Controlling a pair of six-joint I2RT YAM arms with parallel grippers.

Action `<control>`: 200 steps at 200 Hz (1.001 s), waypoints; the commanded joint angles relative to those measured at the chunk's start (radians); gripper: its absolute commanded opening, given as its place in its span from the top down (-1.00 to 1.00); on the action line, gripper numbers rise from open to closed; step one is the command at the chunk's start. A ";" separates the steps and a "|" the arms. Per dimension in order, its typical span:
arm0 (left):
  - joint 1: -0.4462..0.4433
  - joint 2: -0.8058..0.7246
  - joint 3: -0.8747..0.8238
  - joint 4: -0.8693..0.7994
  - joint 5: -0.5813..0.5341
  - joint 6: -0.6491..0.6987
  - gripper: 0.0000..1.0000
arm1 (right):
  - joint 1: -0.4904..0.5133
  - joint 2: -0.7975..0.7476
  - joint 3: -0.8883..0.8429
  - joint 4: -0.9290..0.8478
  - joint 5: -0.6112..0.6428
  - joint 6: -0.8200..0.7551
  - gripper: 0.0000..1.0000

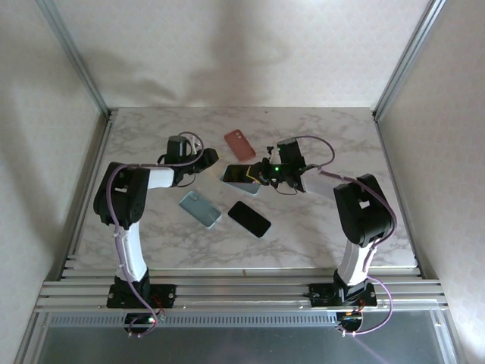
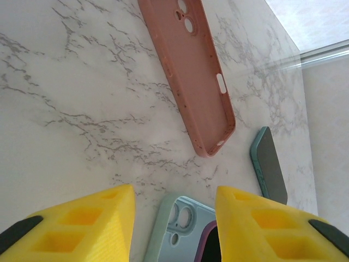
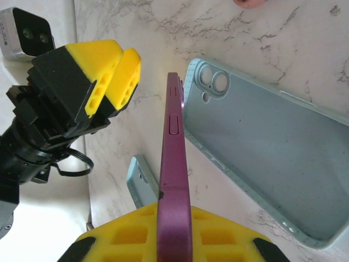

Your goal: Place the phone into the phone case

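My right gripper (image 3: pixel 174 218) is shut on a purple phone (image 3: pixel 173 153) and holds it on edge, tilted over the open light-blue phone case (image 3: pixel 262 158) that lies on the marble table. In the top view the right gripper (image 1: pixel 263 174) has the phone (image 1: pixel 238 174) just above that case (image 1: pixel 244 187). Just left of them, my left gripper (image 1: pixel 210 158) hovers open, its yellow fingers (image 3: pixel 103 71) apart from the case. From its own wrist view the left gripper (image 2: pixel 174 218) stands above the camera-hole corner of the case (image 2: pixel 182 229), nothing held.
A pink case (image 1: pixel 239 144) lies behind the phone, open side up (image 2: pixel 191 71). A light-blue phone case (image 1: pixel 200 209) and a black phone (image 1: pixel 249 218) lie nearer the arms. A dark teal-edged phone (image 2: pixel 270 166) lies off to the right in the left wrist view.
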 commanded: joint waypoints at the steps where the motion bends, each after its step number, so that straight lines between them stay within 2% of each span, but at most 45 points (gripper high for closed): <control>1: -0.003 0.033 0.027 0.056 0.033 0.023 0.16 | -0.004 0.025 0.024 0.084 -0.038 0.054 1.00; 84: -0.022 0.057 0.026 0.061 0.052 0.056 0.16 | -0.019 0.057 -0.040 0.212 -0.013 0.185 1.00; 200: -0.069 0.082 0.027 0.043 0.045 0.085 0.16 | -0.019 0.071 -0.071 0.239 0.025 0.250 1.00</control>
